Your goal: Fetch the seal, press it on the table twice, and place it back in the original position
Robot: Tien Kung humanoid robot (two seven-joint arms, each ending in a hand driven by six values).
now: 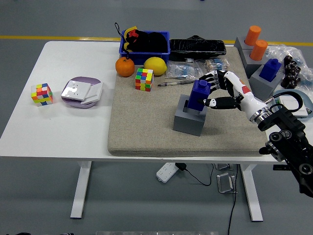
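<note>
One right hand [215, 90], fingers clamped on the blue seal [199, 96], holds it just above the mouth of the grey holder block [188, 122] on the felt mat [142, 127]; beyond, pen [176, 83], lemon [155, 66].

We see blue seal [199, 95], grey holder [190, 116], beige mat [146, 127] on white table [54, 132]. We note orange fruit [124, 67], yellow lemon [155, 66], multicoloured checkered cubes [144, 79], blue bin [145, 43], white-and-black right hand [221, 90], orange cylinders [256, 41].
</note>
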